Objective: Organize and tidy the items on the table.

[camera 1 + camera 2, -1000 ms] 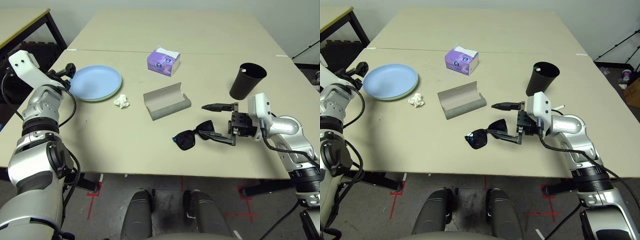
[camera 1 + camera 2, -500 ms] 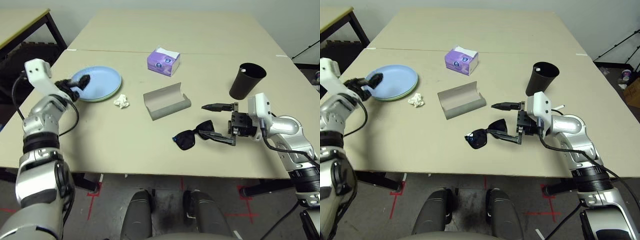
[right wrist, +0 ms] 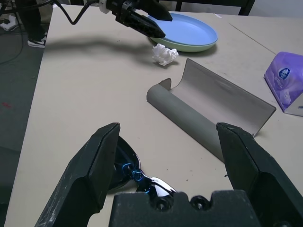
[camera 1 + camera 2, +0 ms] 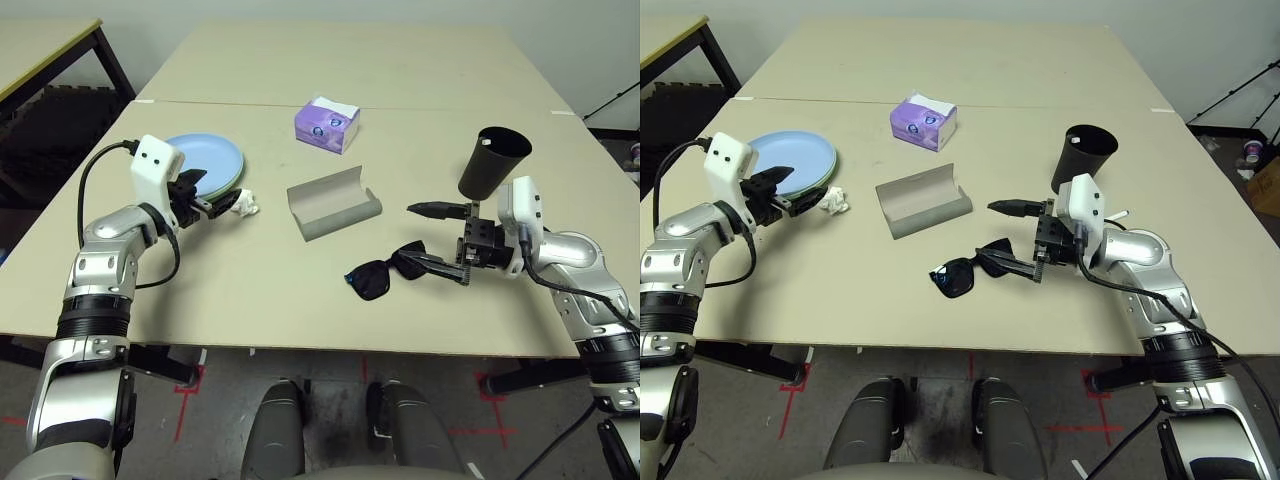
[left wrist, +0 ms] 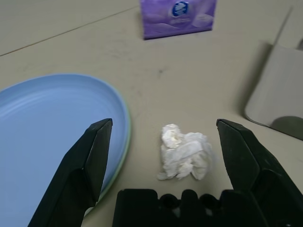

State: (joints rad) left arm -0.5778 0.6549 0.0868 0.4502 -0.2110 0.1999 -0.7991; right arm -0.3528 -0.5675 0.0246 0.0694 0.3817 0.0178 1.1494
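Left gripper [image 5: 163, 130], fingers spread wide, frames the crumpled white tissue [image 5: 184, 152] beside the plates [image 5: 47, 123].

The top plate [image 4: 208, 160] is light blue with a green plate's edge under it; the tissue [image 5: 184, 151] is white; the box [image 4: 327, 123] is purple. The case [image 4: 334, 202] is grey; the sunglasses [image 4: 385, 273] and cup [image 4: 493, 161] are black; the table [image 4: 300, 290] is pale beige.

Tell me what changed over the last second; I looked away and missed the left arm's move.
The left gripper swung in from the table's left edge, past the blue plate, and now stands open facing the crumpled tissue, not touching it. Nothing was grasped or released. The right gripper stayed open by the sunglasses; the glasses case, black cup and tissue box did not move.
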